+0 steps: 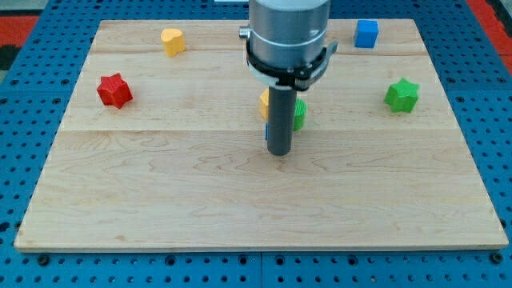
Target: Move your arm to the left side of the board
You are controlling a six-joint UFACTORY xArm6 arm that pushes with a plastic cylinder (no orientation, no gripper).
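My tip [279, 152] is a dark straight rod end without jaws, on the pale wooden board [240, 200]; beside it sit two yellow blocks, two green, one red, two blue.

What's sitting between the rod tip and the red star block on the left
Nothing: in the camera view, only bare board lies between my tip and the red star block.

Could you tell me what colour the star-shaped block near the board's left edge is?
Red: the star block shows clearly in the camera view.
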